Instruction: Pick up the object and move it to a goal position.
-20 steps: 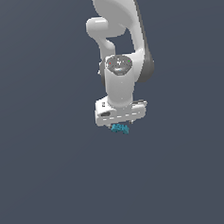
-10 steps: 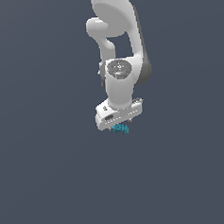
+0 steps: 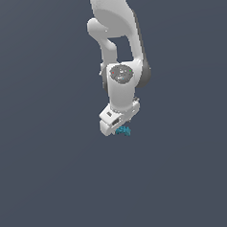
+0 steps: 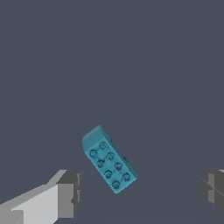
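The object (image 4: 108,164) is a small teal-blue brick with two rows of studs, lying on the dark grey floor. In the wrist view it sits between my two fingers, nearer to the grey finger pad (image 4: 70,192) than to the other one (image 4: 214,188), and touches neither. My gripper (image 4: 142,191) is open wide with nothing held. In the exterior view the white gripper (image 3: 117,126) hangs straight down just over the object (image 3: 123,131), which peeks out under the hand; the fingertips are hard to make out there.
The white arm (image 3: 118,48) comes down from the top of the exterior view. A plain dark grey floor (image 3: 53,187) surrounds the object on all sides.
The hand has sunk slightly toward the brick and turned a little. The brick has stayed where it was.
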Motion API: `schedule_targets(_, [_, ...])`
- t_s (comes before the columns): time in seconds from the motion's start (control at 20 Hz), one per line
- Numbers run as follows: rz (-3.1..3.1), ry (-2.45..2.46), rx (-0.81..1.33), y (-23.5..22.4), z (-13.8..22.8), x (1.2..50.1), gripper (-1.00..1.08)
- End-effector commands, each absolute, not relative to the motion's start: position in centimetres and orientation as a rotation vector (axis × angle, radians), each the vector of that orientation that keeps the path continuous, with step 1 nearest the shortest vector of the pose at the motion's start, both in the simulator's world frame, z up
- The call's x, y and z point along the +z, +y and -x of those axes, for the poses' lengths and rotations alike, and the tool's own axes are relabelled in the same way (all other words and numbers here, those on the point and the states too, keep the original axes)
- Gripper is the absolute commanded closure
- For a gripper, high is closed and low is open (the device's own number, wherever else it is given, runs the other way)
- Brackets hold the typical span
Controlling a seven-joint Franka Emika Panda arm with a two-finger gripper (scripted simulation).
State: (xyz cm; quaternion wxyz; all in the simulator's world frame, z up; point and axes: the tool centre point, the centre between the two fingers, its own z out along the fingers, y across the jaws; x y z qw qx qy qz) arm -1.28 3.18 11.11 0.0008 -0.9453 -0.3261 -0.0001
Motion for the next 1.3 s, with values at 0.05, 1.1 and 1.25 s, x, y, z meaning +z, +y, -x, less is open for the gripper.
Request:
schedule_targets(0.05, [2.912,-1.179,0.001,3.2,1.7,10.4,-0.92])
schedule_targets(1.1, [2.529,-1.865,0.001,3.7,4.1,7.4,-0.92])
schedule_targets(1.25, [2.505,-1.896,0.0,3.8,4.2,7.3,-0.92])
